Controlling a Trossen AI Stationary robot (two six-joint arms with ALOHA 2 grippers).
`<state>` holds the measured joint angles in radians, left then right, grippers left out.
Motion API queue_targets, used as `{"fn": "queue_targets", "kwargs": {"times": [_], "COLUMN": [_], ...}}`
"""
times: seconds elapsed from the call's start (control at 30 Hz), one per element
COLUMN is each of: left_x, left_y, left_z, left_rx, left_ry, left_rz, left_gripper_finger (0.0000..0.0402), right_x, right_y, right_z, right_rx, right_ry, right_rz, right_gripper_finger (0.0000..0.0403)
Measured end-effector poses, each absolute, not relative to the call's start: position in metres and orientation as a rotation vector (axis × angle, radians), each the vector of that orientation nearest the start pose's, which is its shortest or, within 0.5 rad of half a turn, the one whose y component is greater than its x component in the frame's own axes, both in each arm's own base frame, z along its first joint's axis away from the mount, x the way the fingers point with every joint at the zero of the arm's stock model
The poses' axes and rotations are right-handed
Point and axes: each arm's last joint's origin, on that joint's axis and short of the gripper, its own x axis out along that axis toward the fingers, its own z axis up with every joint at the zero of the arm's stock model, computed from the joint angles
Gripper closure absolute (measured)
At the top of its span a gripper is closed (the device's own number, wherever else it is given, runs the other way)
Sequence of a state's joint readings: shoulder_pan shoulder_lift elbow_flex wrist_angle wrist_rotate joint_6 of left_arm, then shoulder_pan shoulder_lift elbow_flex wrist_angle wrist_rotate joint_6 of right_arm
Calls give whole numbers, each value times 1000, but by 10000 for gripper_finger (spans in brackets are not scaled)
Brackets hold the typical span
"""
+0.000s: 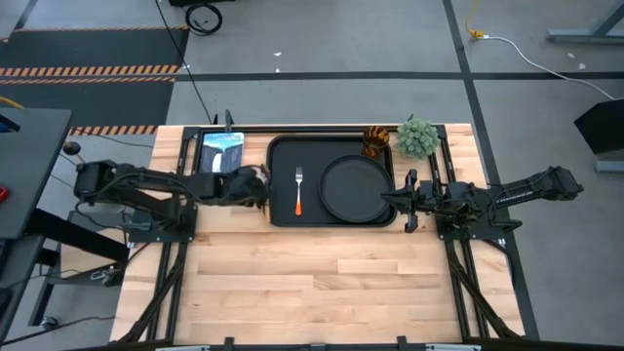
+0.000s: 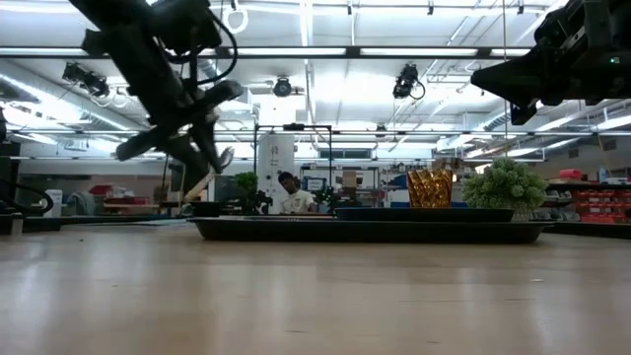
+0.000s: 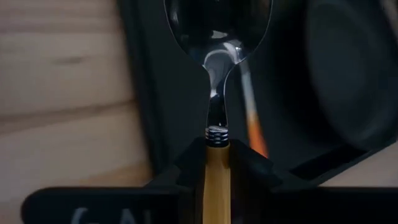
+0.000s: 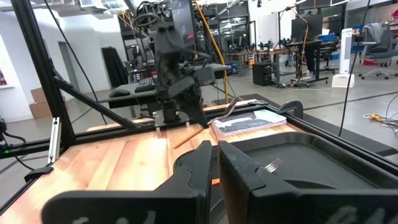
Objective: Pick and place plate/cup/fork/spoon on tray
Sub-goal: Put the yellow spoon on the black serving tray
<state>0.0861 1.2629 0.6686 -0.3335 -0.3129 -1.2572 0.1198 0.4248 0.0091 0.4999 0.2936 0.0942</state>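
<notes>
Left pincer (image 3: 217,171) clamped on the spoon (image 3: 216,93) by its yellow handle — light, stiff, slippery metal — at the tray (image 1: 283,146)'s left edge; right pincer (image 4: 216,163) closed, empty.

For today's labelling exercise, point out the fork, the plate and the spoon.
fork (image 1: 298,191): high view, where neck meets orange handle.
plate (image 1: 356,187): high view, centre of its flat face.
spoon (image 3: 217,25): left wrist view, middle of the silver bowl.
</notes>
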Motion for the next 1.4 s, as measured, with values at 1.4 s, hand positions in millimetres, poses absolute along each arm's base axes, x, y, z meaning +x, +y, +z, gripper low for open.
{"fn": "queue_targets", "kwargs": {"times": [1.4], "left_x": [308], "left_y": [103], "left_z": [153], "left_rx": [-983], "left_ry": [814], "left_rz": [979], "left_gripper_finger": [333], "right_x": [123], "right_y": [6], "right_z": [176], "right_rx": [111], "right_ry": [-90], "right_rz": [-170], "right_gripper_finger": [369]}}
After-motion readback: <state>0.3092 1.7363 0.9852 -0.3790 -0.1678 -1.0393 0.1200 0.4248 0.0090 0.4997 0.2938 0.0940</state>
